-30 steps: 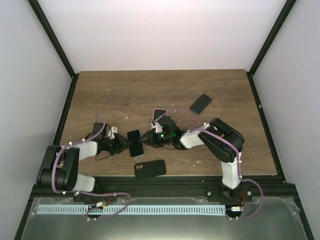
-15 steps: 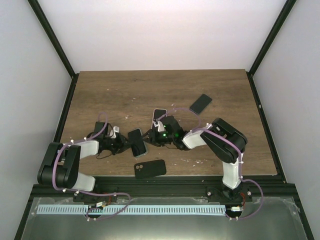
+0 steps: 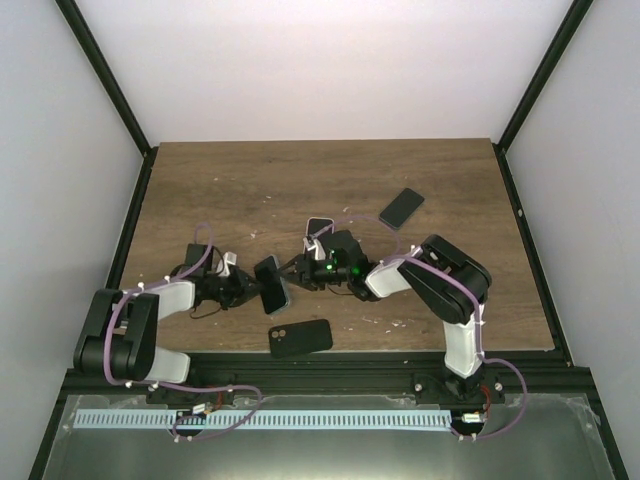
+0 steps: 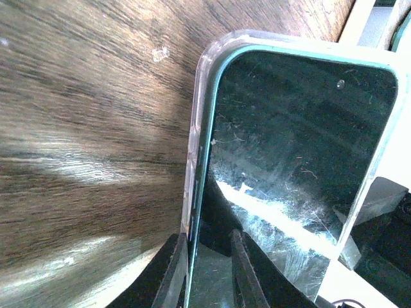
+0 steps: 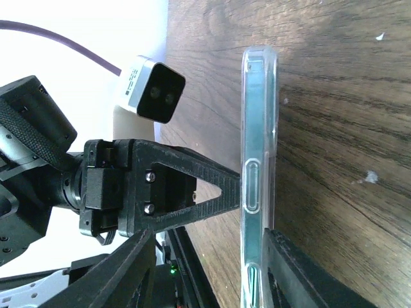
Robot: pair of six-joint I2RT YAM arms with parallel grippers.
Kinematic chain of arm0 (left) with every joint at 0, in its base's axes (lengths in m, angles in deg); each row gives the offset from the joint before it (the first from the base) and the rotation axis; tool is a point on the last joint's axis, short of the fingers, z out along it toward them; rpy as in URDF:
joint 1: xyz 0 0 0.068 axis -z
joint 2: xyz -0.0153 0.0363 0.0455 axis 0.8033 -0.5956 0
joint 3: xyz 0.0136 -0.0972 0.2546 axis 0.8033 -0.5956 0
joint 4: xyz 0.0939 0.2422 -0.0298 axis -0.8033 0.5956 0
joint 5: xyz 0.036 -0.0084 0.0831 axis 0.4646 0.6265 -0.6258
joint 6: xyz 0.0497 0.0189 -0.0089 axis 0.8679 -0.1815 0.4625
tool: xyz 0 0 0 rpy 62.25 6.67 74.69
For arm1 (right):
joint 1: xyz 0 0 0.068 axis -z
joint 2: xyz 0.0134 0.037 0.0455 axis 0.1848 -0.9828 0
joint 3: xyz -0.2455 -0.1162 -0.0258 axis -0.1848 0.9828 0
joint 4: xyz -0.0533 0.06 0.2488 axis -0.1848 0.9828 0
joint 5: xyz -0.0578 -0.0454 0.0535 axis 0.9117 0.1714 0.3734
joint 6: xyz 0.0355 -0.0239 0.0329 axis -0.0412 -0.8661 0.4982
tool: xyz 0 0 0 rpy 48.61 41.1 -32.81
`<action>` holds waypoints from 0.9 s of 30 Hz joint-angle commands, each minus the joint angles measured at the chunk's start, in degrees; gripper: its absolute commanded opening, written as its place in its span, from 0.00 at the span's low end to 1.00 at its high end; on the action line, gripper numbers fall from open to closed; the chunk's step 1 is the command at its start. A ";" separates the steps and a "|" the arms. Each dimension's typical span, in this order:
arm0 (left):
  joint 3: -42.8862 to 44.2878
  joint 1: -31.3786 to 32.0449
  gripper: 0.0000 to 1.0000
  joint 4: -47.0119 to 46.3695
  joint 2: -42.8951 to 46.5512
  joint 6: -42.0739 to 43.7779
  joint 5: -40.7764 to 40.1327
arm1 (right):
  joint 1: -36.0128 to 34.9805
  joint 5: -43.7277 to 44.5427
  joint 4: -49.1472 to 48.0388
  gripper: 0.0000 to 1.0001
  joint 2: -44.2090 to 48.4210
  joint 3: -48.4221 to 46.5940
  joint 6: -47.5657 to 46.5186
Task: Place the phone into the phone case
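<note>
The phone (image 3: 272,283) is off the counter (image 3: 220,190), tipped up on edge over the middle of the near half, between the two arms. Its teal frame sits inside a clear case (image 4: 200,83). The wrist views show the case rim running along one long side and round a corner, so it looks mostly seated, though the part in the fingers is hidden. The left hand (image 3: 254,287) is nearly closed and pinches phone and case together across their faces at one long side. The right hand (image 3: 293,271) stands about half open, straddling the other long side. One finger is just beside a face of the case and the other is well apart, so it grips nothing.

The step, as I judge it, is pressing the last edges home. Done well, the left pinch holds firm while the right fingers close squarely on front and back near a corner, clear of the side buttons, until no teal lip stands proud.

At 6 o'clock from the phone a black case (image 3: 300,337) lies flat. At 2 o'clock, well apart, lies a dark phone (image 3: 401,207).
</note>
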 commanded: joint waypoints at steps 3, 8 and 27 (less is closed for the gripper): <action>-0.17 1.18 0.21 -0.62 -2.88 1.45 3.26 | -2.58 -4.69 -2.43 0.47 -2.29 -1.91 -0.04; -0.06 1.19 0.21 -0.89 -4.04 1.86 3.59 | -2.58 -2.97 5.30 0.45 -2.12 -3.99 -4.13; 3.07 -4.64 0.50 10.00 13.16 2.43 7.42 | -1.29 -3.57 -1.64 0.10 2.27 0.17 -2.23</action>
